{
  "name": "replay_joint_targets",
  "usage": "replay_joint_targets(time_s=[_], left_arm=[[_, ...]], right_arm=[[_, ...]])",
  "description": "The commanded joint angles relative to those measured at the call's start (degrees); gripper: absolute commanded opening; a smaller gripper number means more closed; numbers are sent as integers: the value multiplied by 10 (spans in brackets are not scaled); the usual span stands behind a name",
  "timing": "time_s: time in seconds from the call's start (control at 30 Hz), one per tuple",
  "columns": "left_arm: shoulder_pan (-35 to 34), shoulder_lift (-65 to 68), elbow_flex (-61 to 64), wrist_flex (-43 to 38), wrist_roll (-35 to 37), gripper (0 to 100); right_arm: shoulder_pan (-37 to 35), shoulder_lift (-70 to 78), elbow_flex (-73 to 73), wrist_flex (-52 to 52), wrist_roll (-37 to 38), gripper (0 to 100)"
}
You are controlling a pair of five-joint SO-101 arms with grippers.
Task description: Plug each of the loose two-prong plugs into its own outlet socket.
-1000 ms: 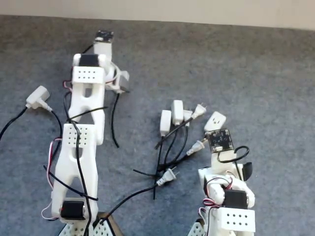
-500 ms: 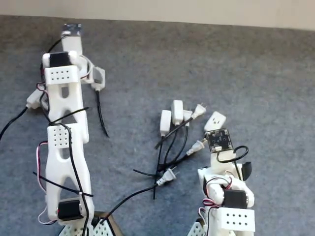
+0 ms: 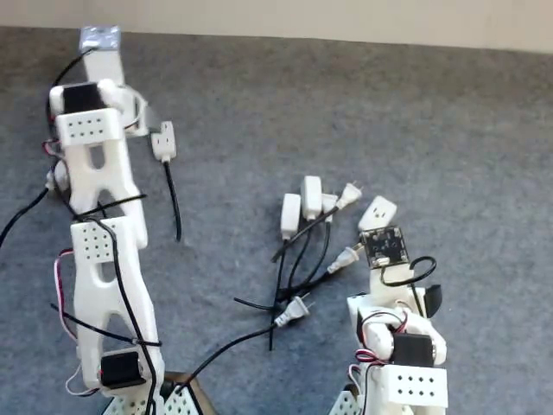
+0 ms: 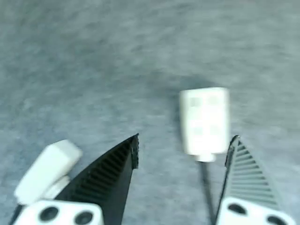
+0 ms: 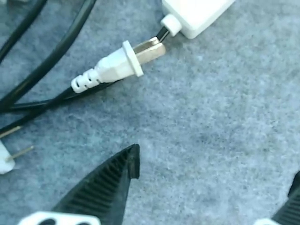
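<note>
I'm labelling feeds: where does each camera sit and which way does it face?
High view: above the table, facing down on the left arm and right arm.
Left wrist view: on that wrist, facing down past the left end effector at a socket.
Right wrist view: likewise, past the right end effector at a plug.
High and left wrist share that socket.

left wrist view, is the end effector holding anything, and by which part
Nothing is held: the left end effector is open, with the white socket between its tips and a gap showing beside it.
</note>
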Motion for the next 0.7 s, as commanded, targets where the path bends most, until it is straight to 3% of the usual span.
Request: replay_joint_targets(time_s=[0.0,0.5,0.67], left_arm=[[64,-47,-25,10,-3,302],[51,54,25,-50,-3,300],[51,90,22,-48,-4,178]], right_arm=[[-3,-2,0,-17,-2,461],[-3,-2,0,-17,-2,461],[-3,-2,1,-17,-2,461]])
